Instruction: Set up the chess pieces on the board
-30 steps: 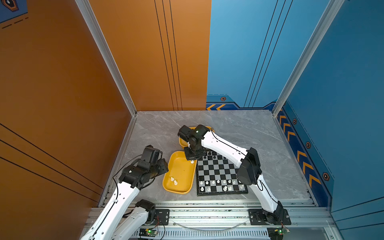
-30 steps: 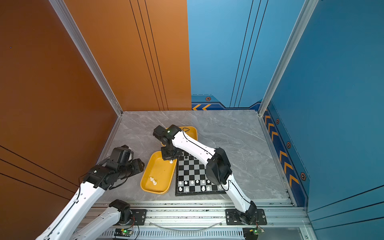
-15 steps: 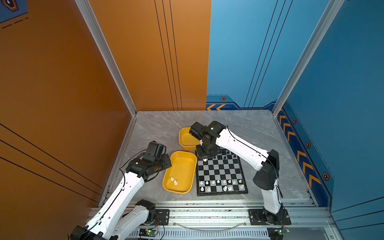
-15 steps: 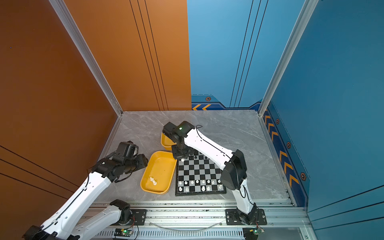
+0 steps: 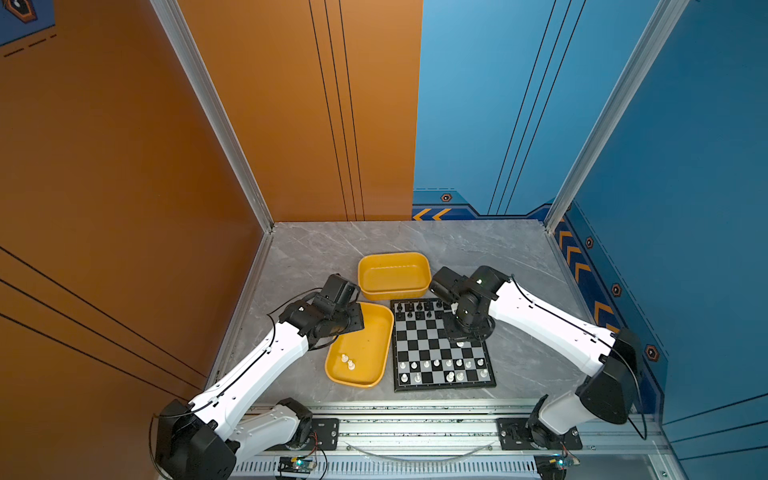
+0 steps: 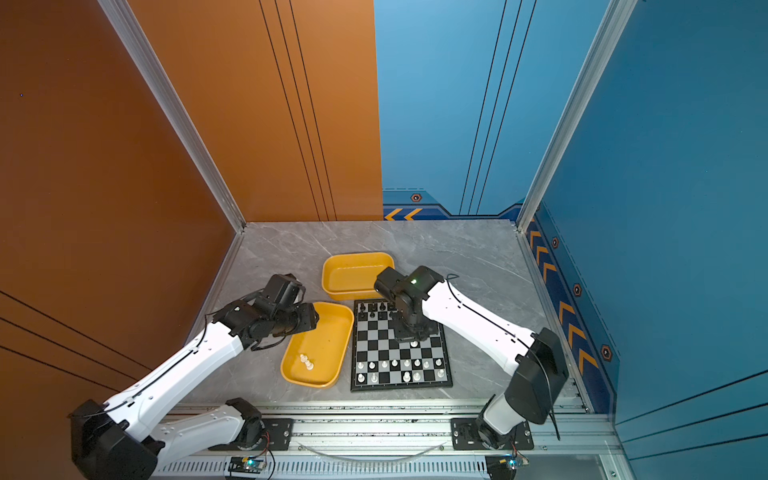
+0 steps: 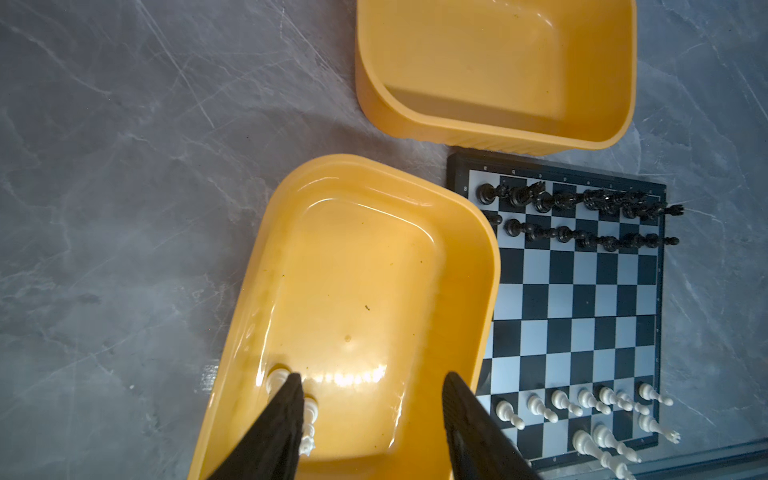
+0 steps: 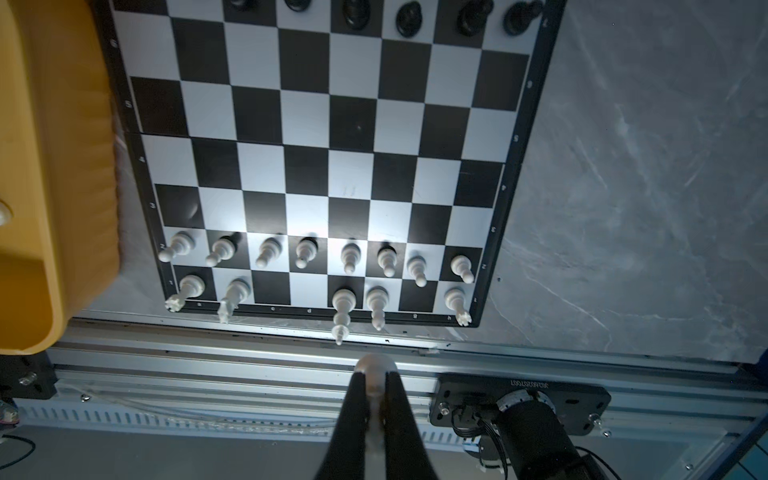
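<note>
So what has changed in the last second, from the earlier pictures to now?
The right end effector, shut on a white piece, moved rightward, from past the left edge of the board to above its squares. The left end effector, open, moved in over the near tray. The far tray and the two white pieces in the near tray stayed put.

I find the board's (image 5: 424,347) four middle ranks open, hemmed by black pieces (image 5: 417,308) at 12 o'clock and white pieces (image 5: 436,365) at 6 o'clock, with yellow trays (image 5: 370,332) blocking 9 and 11 o'clock and bare counter (image 5: 536,365) free at 3 o'clock.
</note>
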{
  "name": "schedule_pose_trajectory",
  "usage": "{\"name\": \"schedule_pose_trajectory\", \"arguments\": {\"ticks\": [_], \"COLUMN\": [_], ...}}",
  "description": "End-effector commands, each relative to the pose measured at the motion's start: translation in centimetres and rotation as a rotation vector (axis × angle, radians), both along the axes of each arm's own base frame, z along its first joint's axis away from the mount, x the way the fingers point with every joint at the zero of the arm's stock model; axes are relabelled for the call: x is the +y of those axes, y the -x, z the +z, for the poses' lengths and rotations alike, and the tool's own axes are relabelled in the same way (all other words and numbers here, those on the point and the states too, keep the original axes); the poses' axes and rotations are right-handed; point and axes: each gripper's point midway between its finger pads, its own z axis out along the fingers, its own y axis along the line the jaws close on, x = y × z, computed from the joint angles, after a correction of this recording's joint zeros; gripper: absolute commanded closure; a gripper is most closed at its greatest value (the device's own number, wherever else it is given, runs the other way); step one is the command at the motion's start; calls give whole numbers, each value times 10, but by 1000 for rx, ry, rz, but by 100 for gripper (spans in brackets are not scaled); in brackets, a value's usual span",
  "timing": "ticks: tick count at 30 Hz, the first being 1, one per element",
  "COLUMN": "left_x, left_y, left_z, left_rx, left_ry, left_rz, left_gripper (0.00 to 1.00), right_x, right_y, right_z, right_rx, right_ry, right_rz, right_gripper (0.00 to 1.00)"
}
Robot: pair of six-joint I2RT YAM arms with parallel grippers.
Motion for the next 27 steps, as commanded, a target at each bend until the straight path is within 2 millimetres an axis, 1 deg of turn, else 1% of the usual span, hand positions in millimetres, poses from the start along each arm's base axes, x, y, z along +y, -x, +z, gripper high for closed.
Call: {"name": "schedule_pose_trajectory", "arguments": {"ticks": [1,9,12,14,20,27], "left_x": [-2,-17,-27,-31,-33,-32], "left_y": [-8,-5,-5,-6,-3,1], "left_z": [17,13,16,20,21,23], "left_rx": [-61,-48,-61,-80,-87,-87], "left_ry": [-5,-20,-31,-43,-50,-57], "left_rz": [31,10,-17,-28,-35,-29], "left_gripper": [44,45,46,46,46,46], "right_x": [-7,-32,-40,-43,-43,-44], "right_y": [4,34,42,44,49,48], "right_z": [-2,-29,-40,-46,-69,-82], "right_rx": [-36,-21,-24,-27,-13,-7], "right_ry": [-40,-78,-86,-92,-103,-77], "right_rz": [-47,-107,-123,-135,-153,-134], "right_gripper": [100,100,100,100,100,100]}}
